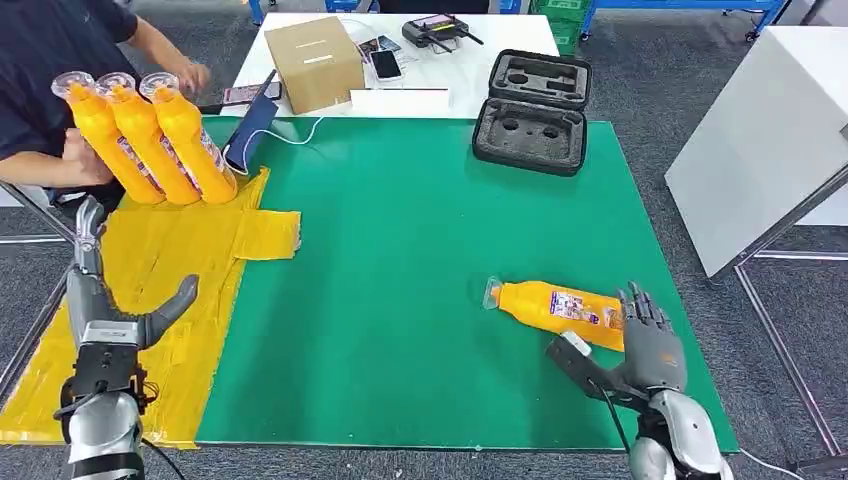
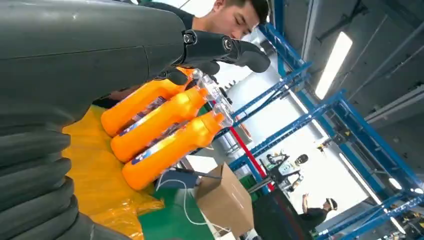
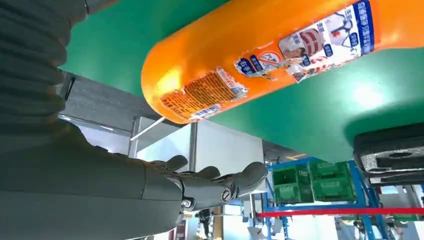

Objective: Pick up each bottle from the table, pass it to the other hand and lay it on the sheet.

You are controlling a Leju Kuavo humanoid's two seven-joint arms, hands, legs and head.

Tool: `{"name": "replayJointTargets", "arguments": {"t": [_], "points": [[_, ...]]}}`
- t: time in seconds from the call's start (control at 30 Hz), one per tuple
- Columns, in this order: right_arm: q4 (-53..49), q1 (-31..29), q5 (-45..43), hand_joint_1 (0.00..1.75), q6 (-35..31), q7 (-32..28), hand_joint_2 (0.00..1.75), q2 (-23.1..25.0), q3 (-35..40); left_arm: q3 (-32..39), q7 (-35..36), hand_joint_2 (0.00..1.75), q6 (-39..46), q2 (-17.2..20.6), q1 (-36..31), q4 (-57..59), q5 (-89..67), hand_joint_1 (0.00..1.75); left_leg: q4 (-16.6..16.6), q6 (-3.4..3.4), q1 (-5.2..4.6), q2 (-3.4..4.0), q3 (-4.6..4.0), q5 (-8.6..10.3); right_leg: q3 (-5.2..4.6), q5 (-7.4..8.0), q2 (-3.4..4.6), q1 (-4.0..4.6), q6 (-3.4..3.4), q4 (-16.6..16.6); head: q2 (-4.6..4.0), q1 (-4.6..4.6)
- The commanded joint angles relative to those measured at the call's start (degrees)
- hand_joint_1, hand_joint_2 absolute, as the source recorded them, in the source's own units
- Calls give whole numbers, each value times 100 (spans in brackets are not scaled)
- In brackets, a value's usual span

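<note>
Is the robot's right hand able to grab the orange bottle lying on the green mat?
Probably yes. The right hand is open right beside the bottle on the green mat, with nothing between them.

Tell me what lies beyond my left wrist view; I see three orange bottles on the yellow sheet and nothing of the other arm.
Observer: One more orange bottle lies on its side on the green mat, near the right hand.
Operator: Say whether that hand holds it.
Observer: No. The right hand is open beside the bottle's base, fingers spread, thumb apart from it.
Operator: Report which way its cap points.
Observer: Toward the yellow sheet, away from the right hand.
Operator: Give me the left hand's state from above.
Observer: The left hand hangs open over the sheet, holding nothing, nearer the robot than the three bottles.
</note>
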Motion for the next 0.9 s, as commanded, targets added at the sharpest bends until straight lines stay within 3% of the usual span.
{"name": "replayJointTargets", "arguments": {"t": [0.03,0.9], "points": [[639,-411,-31,0,80,15,175,6,3,-148,19,175,-26,48,-253,398,-4,0,-3,-5,4,7,9,1,11,4,13,4,-6,-8,0,-2],[1351,-1063,-37,0,352,279,175,-216,175,-260,-16,175,-87,86,-441,586,16,0,1,-2,3,9,5,4,8,9,16,4,-1,-5,0,-2]]}}
